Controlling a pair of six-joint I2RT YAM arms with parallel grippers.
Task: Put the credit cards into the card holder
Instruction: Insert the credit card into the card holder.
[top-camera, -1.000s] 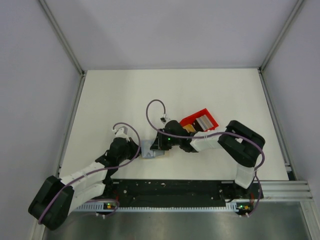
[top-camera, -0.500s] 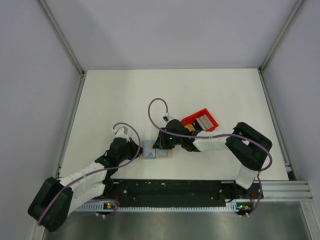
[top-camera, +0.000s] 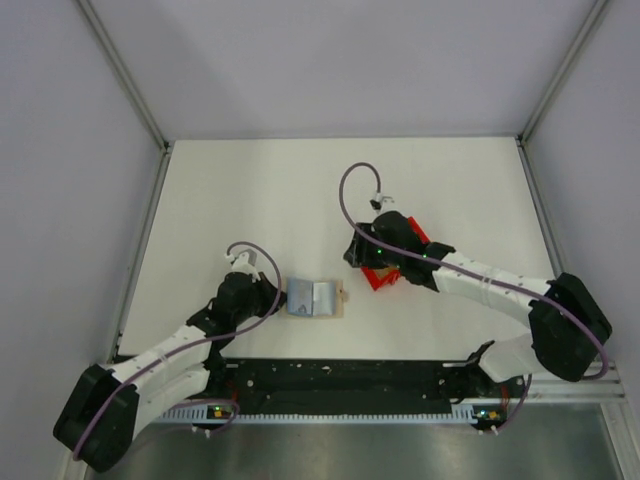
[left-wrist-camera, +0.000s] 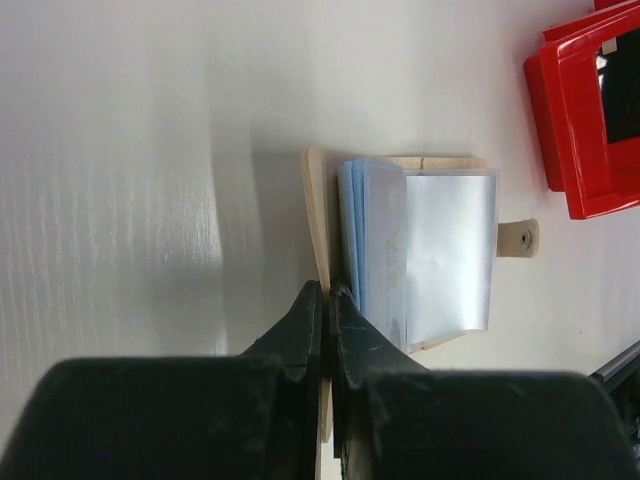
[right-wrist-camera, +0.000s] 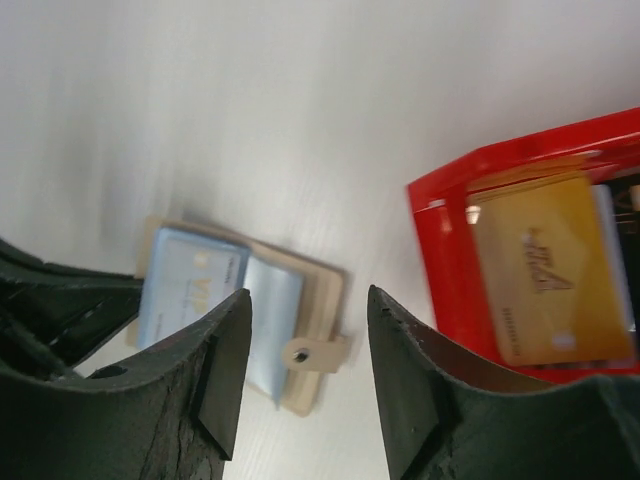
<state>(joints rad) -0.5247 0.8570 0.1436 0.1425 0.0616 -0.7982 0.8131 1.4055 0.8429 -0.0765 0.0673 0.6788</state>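
Note:
The beige card holder (top-camera: 316, 298) lies open on the table, with a pale blue credit card (left-wrist-camera: 374, 235) sitting in its greyish pocket (left-wrist-camera: 450, 250). My left gripper (left-wrist-camera: 328, 292) is shut on the holder's beige left flap and pins it. It shows in the top view (top-camera: 272, 298) at the holder's left edge. My right gripper (right-wrist-camera: 305, 350) is open and empty, above the table between the holder (right-wrist-camera: 318, 300) and the red tray. A gold-orange credit card (right-wrist-camera: 545, 265) lies in the tray. In the top view the right gripper (top-camera: 360, 254) hovers at the tray's left end.
The red open-topped tray (top-camera: 384, 279) sits right of the holder, mostly under my right arm, and shows in the wrist views (left-wrist-camera: 580, 120) (right-wrist-camera: 445, 250). The holder's snap tab (right-wrist-camera: 315, 352) sticks out towards the tray. Metal frame rails border the white table.
My right gripper has pulled away from the card holder, moving right and back over the red tray, leaving the pale blue card in the holder. The left gripper has kept its hold.

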